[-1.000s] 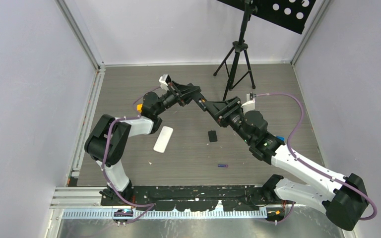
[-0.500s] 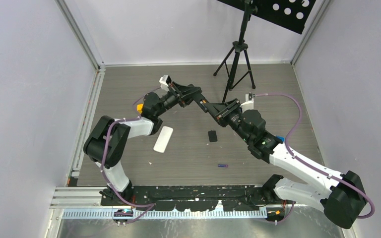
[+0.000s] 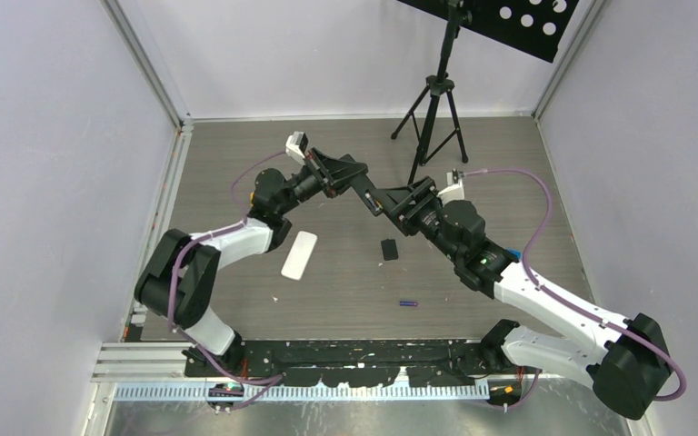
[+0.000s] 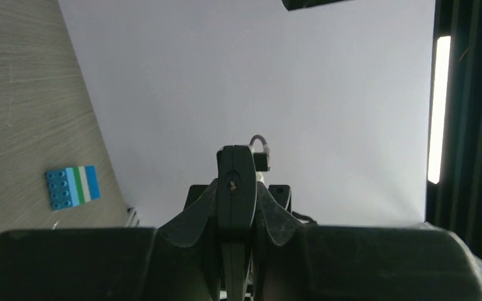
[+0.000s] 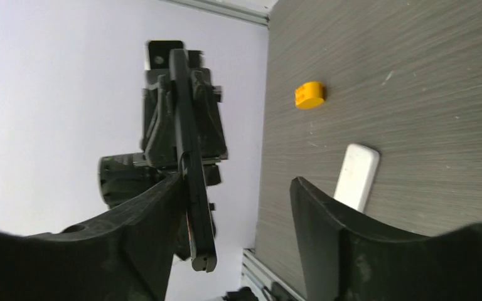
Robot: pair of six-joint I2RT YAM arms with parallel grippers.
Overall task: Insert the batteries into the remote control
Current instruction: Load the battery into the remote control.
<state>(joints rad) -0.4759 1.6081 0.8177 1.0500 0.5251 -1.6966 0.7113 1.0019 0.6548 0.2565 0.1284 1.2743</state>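
Over the middle of the bench (image 3: 236, 163) the two arms meet tip to tip. The left gripper (image 3: 370, 194) has its fingers (image 4: 235, 188) pressed nearly shut into one thin black blade; something is pinched between them, but I cannot tell what. That blade reaches into the right gripper (image 5: 235, 182), whose fingers (image 5: 326, 219) stand wide apart, and it sits close against one of them.

One blue-purple battery (image 3: 407, 302) lies alone on the bench toward the near edge, between the arm bases. The white oblong remote control (image 3: 299, 254) lies flat beside the left arm, well apart from the battery. A small black piece (image 3: 389, 249) lies between the two. A yellow round block (image 5: 309, 95) sits beyond the remote control.
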